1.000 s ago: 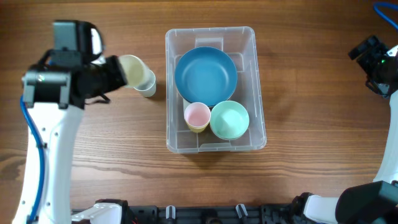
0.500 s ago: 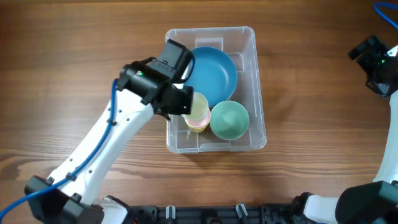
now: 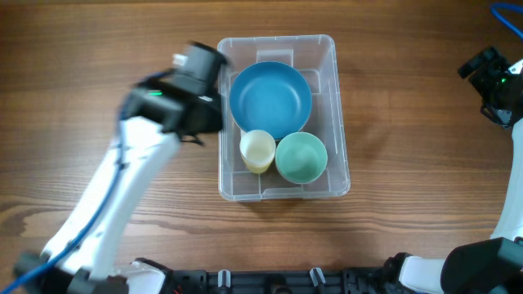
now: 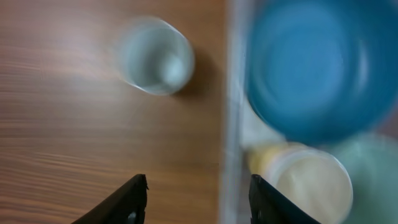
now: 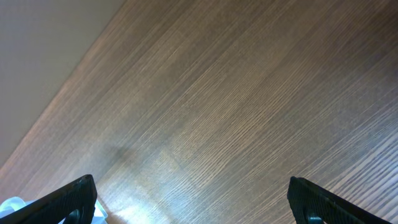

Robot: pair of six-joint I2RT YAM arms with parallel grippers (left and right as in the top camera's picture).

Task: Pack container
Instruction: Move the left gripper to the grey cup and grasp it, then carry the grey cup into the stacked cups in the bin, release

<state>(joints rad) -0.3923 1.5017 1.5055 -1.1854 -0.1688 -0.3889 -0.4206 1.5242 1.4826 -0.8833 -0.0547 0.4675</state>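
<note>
The clear container [image 3: 337,106] stands mid-table and holds a blue bowl [image 3: 270,100], a cream cup [image 3: 257,150] and a green bowl [image 3: 301,158]. My left gripper [image 4: 198,183] is open and holds nothing. It hovers over the container's left wall [image 4: 231,124], and the view is blurred by motion. The cream cup [image 4: 311,186] lies just right of its right finger, free of it. A pale translucent cup [image 4: 155,56] stands on the wood left of the container, hidden under the left arm [image 3: 176,102] in the overhead view. My right gripper [image 5: 191,193] is open over bare wood.
The right arm [image 3: 498,82] stays at the far right edge of the table, away from the container. Black fixtures [image 3: 270,282] line the front edge. In the right wrist view a pale floor or wall strip [image 5: 43,43] shows beyond the table.
My left gripper carried the cream cup into the container, set it over the pink cup, let go and drew back left. The right arm has not moved.
</note>
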